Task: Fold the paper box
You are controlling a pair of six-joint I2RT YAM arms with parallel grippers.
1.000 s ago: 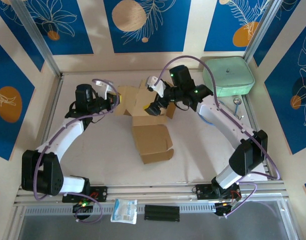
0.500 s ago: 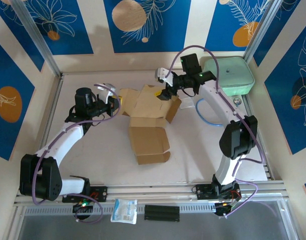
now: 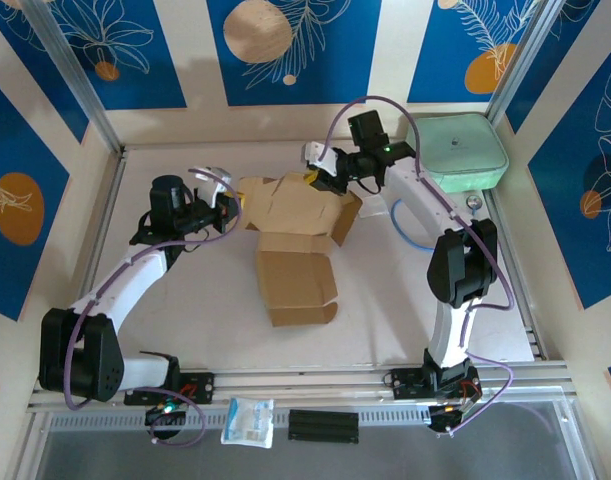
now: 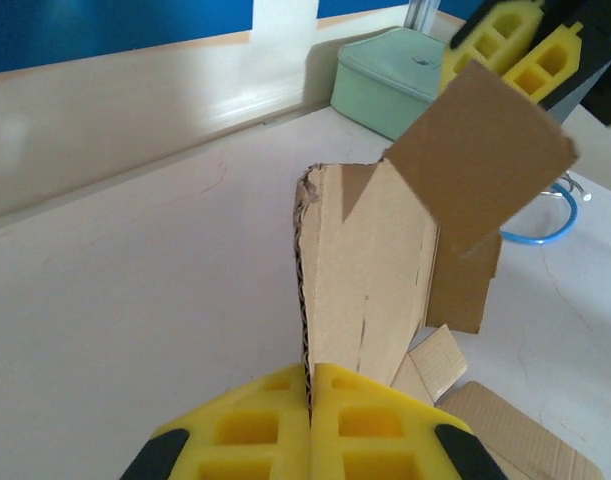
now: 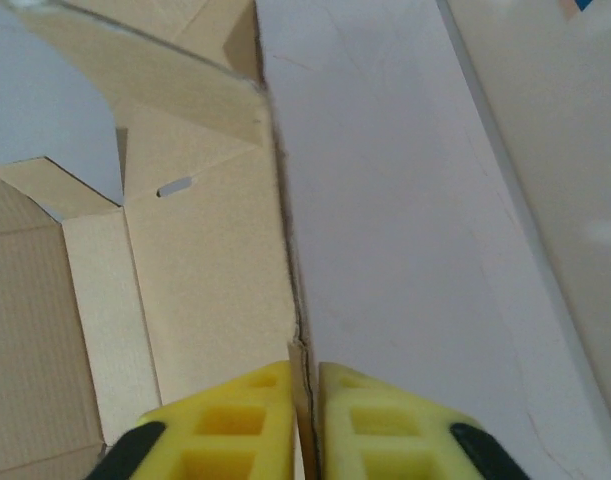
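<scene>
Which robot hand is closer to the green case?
Right. The right gripper clamps the paper box a little left of the green case in the top view; the left gripper clamps its opposite side, farther away.

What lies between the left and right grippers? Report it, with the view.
The plain brown kraft cardboard paper box: in the top external view its raised flaps span the gap, the left gripper and right gripper each pinching an edge.
</scene>
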